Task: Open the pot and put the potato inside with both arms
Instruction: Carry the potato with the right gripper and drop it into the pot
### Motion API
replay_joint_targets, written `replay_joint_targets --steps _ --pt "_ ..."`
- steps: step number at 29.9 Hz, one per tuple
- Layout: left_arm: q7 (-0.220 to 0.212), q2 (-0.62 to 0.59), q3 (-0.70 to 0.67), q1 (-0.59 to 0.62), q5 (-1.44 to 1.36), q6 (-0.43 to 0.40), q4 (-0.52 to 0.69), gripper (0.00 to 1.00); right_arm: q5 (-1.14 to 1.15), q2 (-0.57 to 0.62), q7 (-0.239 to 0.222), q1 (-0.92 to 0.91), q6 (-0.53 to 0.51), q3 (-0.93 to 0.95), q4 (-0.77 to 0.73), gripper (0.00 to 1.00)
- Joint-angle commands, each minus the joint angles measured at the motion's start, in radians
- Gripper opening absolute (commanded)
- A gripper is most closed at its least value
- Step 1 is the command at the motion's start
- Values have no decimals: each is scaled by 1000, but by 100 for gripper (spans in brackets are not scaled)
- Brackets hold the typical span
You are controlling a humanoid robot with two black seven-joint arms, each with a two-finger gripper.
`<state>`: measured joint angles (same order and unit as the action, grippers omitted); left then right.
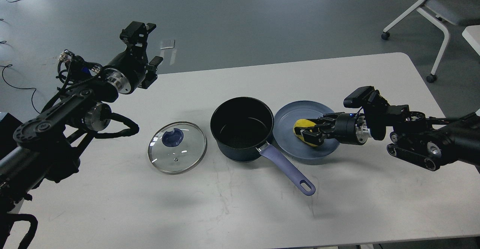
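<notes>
The potato (304, 131) sits on the blue-grey plate (296, 112) just right of the open pot (242, 129), with the right gripper (305, 133) clamped around it, fingers on its far and near sides. The glass lid (177, 147) lies flat on the table (337, 204) left of the pot, and the left gripper (150, 50) hangs up and away, jaws apart, holding nothing. That smooth oval could squirt out of a shallow pinch on the lift, or the carry could clip the pot's near rim.

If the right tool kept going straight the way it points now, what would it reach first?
Holding the smooth yellow potato over the blue-grey plate, the right tool points left; its height and any downward tilt are unclear, so whether the plate beneath it or the dark navy saucepan's wall comes first can't be told.
</notes>
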<state>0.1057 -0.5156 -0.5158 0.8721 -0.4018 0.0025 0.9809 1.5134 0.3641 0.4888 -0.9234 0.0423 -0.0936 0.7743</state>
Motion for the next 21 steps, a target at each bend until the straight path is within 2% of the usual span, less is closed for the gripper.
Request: replay_joint_targets --steps 1,5,10,16,19,21 --pt "0 0 0 -2 0 1 -1 98 -7 10 0 -63 7 9 13 36" --pt "-1 0 2 -2 1 1 -1 98 -19 42 0 -162 25 14 62 36" --pt "-1 2 2 -2 1 1 1 98 -44 26 0 -264 42 20 77 36" --pt "-3 2 2 -5 3 1 1 98 -101 -129 0 -295 34 8 59 36" --pt "-9 2 -1 -7 12 -3 1 98 -101 -224 0 -256 34 -26 -12 38" --pt "-12 2 -3 -9 14 -7 1 98 -102 -255 0 -232 33 -52 -32 50"
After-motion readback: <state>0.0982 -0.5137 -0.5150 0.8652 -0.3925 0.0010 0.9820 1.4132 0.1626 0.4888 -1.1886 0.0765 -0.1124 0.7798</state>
